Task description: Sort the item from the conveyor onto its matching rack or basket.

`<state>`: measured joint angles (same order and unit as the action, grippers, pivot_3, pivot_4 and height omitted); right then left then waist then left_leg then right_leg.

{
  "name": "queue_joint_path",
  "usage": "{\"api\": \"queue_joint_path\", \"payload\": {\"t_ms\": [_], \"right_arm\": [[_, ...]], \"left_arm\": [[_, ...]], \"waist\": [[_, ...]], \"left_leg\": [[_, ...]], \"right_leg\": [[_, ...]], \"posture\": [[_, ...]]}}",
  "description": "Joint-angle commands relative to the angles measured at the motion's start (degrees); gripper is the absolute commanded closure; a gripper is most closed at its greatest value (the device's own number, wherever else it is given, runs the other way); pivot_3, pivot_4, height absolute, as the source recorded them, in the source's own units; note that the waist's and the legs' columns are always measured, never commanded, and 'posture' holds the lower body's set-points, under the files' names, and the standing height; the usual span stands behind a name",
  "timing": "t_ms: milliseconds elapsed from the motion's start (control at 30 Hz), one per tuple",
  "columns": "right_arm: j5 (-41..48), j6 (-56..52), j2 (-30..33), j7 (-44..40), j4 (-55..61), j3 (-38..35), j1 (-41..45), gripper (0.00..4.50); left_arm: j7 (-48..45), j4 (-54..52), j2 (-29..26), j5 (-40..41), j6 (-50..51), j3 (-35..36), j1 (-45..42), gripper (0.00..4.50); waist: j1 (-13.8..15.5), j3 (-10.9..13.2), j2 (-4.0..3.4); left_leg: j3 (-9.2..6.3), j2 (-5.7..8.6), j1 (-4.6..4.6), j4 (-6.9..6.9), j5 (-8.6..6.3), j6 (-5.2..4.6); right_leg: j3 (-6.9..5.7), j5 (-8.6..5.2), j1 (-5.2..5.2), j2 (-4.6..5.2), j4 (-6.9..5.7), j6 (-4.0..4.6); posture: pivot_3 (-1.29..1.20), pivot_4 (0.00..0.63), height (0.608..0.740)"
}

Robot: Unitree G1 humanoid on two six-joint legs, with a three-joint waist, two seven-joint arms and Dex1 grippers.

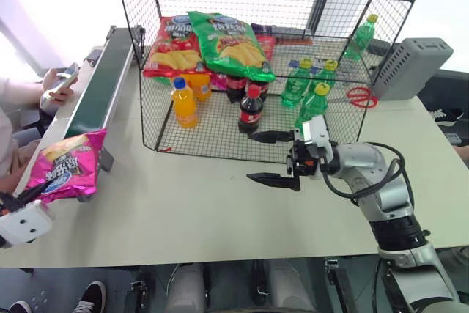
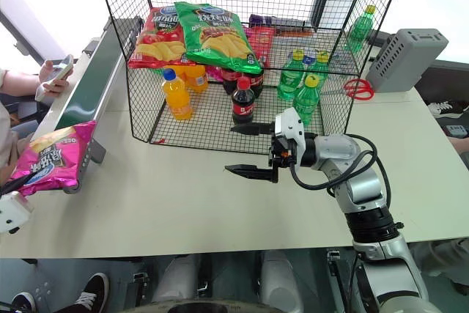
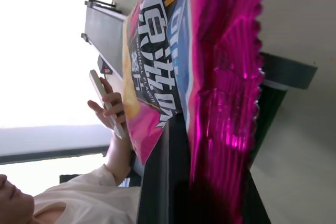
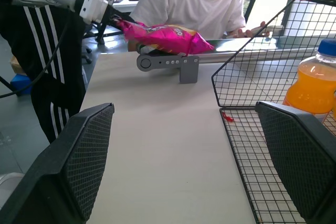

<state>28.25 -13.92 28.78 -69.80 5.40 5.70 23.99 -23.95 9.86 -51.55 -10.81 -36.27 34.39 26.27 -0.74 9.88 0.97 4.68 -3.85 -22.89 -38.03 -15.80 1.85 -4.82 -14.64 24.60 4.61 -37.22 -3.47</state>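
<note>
The magenta chip bag (image 1: 67, 166) is seen at the near end of the conveyor (image 1: 102, 86), its edge clamped in the left gripper (image 4: 112, 18) jaws. The right gripper (image 1: 275, 157) jaws are held wide apart over the table (image 1: 190, 210), well apart from it.

Item: a magenta-pink crinkly chip bag (image 1: 67, 166) with a blue-white logo lay draped over the conveyor's near end, at about eight o'clock in the head view.
Conveyor: dark green belt (image 1: 99, 89) with grey rails ran toward eleven o'clock.
Rack: black wire-mesh shelving (image 1: 220, 133) stood at twelve o'clock.
</note>
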Motion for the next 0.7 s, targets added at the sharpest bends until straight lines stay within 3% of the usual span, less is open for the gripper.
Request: {"api": "queue_joint_path", "payload": {"t_ms": [33,167,367,467,700], "right_arm": [[0.3,1.2,0.2,0.0,0.4,-1.1,1.2,0.0],[0.0,1.7,0.1,-0.1,-0.1,-1.0,1.4,0.0],[-0.1,2.1,-0.1,-0.4,-1.2,-0.9,2.1,0.0],[1.3,0.5,-0.2,-0.1,-1.0,-1.6,2.2,0.0],[12.8,-16.0,0.9,2.8,3.7,-4.3,2.2,0.0]], "left_arm": [[-1.7,-3.8,0.3,8.2,2.2,3.9,-0.8,4.45],[-8.9,-10.3,0.9,26.9,9.7,7.2,-2.0,4.45],[-22.0,-24.5,1.9,62.5,36.6,9.6,0.7,4.45],[-21.8,-32.4,2.2,83.5,52.2,11.2,3.9,4.45],[-17.7,-38.9,1.9,114.4,69.0,5.7,-2.7,4.45]], "waist": [[0.0,0.0,0.0],[0.0,0.0,0.01],[-0.3,0.0,0.0],[-0.3,0.0,0.0],[0.2,0.0,-0.01]], "left_leg": [[0.0,0.0,0.0,0.0,0.0,0.0],[-0.01,0.0,0.0,0.0,0.0,0.0],[-0.03,0.01,0.01,-0.01,0.0,0.0],[-0.04,0.01,0.02,-0.01,0.0,0.0],[-0.21,0.06,0.11,-0.1,0.01,0.02]], "right_leg": [[0.0,0.0,0.0,0.0,0.0,0.0],[0.0,0.0,-0.01,0.01,0.0,0.0],[0.01,0.01,-0.03,-0.01,-0.02,-0.01],[0.04,0.01,-0.03,-0.02,-0.03,-0.01],[0.04,0.0,-0.2,-0.05,-0.08,0.01]], "posture": [[0.0,0.15,0.74],[0.0,0.15,0.74],[0.0,0.15,0.74],[0.0,0.15,0.74],[0.0,0.15,0.74]]}}
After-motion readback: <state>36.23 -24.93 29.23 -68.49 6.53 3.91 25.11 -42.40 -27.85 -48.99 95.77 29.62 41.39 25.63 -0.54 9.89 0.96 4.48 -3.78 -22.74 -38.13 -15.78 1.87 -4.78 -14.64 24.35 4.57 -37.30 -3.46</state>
